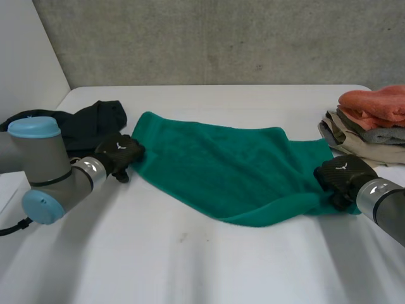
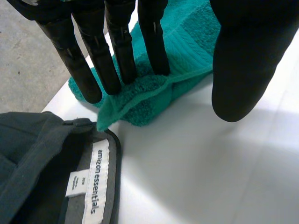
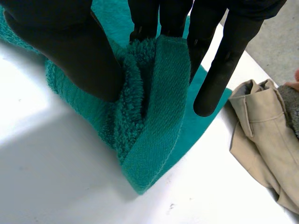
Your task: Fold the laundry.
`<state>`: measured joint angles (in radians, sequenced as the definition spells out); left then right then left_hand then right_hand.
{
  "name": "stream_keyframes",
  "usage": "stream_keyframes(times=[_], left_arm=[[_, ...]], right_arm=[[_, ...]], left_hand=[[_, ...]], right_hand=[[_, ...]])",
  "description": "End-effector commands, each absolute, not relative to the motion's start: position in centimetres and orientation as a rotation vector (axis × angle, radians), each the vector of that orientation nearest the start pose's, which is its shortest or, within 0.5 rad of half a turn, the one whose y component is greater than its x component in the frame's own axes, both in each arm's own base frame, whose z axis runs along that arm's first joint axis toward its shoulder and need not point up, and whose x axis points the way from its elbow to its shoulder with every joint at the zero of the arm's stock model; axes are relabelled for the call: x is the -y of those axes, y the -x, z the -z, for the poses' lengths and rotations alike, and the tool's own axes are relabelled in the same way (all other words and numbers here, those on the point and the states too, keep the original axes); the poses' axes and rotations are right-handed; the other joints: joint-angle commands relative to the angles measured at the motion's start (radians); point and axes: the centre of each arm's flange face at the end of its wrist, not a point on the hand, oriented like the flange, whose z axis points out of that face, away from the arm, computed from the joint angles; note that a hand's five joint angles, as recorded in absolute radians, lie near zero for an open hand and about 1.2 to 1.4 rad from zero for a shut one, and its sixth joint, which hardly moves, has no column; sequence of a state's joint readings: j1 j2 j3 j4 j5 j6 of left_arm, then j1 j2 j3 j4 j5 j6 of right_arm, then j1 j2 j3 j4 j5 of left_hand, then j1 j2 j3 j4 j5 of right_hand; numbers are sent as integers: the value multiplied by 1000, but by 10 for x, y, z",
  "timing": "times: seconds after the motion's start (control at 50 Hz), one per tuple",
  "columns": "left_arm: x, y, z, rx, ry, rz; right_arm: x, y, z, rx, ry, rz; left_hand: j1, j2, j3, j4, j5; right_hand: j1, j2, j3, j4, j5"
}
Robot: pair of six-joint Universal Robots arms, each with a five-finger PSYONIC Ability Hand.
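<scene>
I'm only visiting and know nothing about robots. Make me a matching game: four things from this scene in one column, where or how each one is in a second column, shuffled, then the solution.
Things:
1. green towel
2. dark garment
3. pile of folded clothes
4. right hand

Descriptions:
A. orange piece on top, at the right edge of the table
B. pinching a bunched end of the towel
C. crumpled beside the left hand, label showing
D. spread across the middle of the table

Pairs: 1-D, 2-C, 3-A, 4-B.
</scene>
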<state>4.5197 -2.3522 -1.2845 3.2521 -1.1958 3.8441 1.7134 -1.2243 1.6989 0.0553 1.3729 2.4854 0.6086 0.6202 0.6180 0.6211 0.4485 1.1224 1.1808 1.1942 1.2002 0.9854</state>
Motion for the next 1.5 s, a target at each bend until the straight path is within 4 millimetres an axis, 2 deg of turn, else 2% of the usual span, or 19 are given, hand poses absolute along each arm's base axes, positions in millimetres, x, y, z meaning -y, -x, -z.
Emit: stream_keyframes(times=[0.02, 0.3, 0.42, 0.56, 0.62, 0.64, 0.7, 0.72, 0.88, 0.94, 1.04, 1.12, 1.16, 1.26, 1.32, 1.34, 1.4, 1.46, 1.5], left_arm=[[378, 247, -113, -2104, -1406, 1879], [393, 258, -110, -2009, -1398, 1957], [395, 258, -110, -2004, -1395, 1961], [391, 256, -121, -2009, -1377, 1951], [376, 248, -143, -2035, -1334, 1909], [367, 241, -171, -2022, -1287, 1909], [346, 232, -204, -2031, -1245, 1891], [330, 227, -224, -2034, -1231, 1885], [251, 206, -320, -1928, -1175, 1963], [231, 196, -349, -1851, -1119, 2019], [222, 185, -366, -1807, -1057, 2037], [228, 185, -353, -1872, -1073, 1989], [236, 187, -339, -1927, -1095, 1946], [277, 196, -289, -2104, -1173, 1794], [301, 201, -277, -2108, -1178, 1792], [320, 207, -270, -2087, -1177, 1809], [344, 220, -269, -2002, -1175, 1882], [377, 234, -289, -1791, -1093, 2064], [398, 241, -315, -1569, -988, 2227]], right_arm=[[282, -192, -158, -2518, 1239, 1584], [281, -191, -156, -2521, 1245, 1573], [283, -190, -158, -2524, 1237, 1588], [290, -189, -168, -2516, 1221, 1643], [296, -189, -185, -2492, 1211, 1718], [296, -189, -200, -2464, 1211, 1782], [290, -188, -241, -2404, 1201, 1929], [288, -188, -250, -2395, 1199, 1952], [272, -174, -333, -2341, 1158, 2134], [259, -169, -370, -2272, 1133, 2273], [243, -166, -397, -2203, 1128, 2384], [249, -163, -382, -2296, 1213, 2282], [264, -162, -357, -2386, 1287, 2150], [294, -168, -312, -2485, 1393, 1930], [310, -175, -295, -2502, 1395, 1884], [316, -178, -292, -2502, 1389, 1892], [340, -189, -285, -2465, 1325, 2020], [360, -195, -294, -2384, 1234, 2229], [381, -198, -315, -2231, 1088, 2513]], left_hand=[[151, 139, 142, 138, 137], [394, 383, 385, 382, 380], [787, 776, 778, 775, 773], [788, 776, 778, 775, 773], [788, 776, 778, 775, 773], [788, 776, 778, 775, 773], [788, 776, 778, 775, 773], [788, 776, 778, 775, 773], [788, 776, 778, 775, 773], [788, 776, 778, 775, 773], [788, 776, 778, 775, 773], [788, 776, 778, 775, 773], [788, 776, 778, 775, 773], [788, 776, 778, 775, 773], [788, 776, 778, 775, 773], [788, 776, 778, 775, 773], [788, 776, 778, 775, 773], [788, 776, 778, 775, 773], [788, 776, 778, 775, 773]], right_hand=[[274, 215, 202, 196, 236], [274, 215, 202, 196, 236], [274, 215, 202, 196, 236], [274, 215, 202, 196, 236], [274, 215, 202, 196, 236], [274, 215, 202, 196, 236], [274, 215, 202, 196, 236], [274, 215, 202, 196, 236], [274, 215, 202, 196, 236], [274, 215, 202, 196, 236], [274, 215, 202, 196, 236], [274, 215, 202, 196, 236], [274, 215, 202, 196, 236], [274, 215, 202, 196, 236], [274, 215, 202, 196, 236], [274, 215, 202, 196, 236], [274, 215, 202, 196, 236], [274, 215, 202, 196, 236], [274, 215, 202, 196, 236]])
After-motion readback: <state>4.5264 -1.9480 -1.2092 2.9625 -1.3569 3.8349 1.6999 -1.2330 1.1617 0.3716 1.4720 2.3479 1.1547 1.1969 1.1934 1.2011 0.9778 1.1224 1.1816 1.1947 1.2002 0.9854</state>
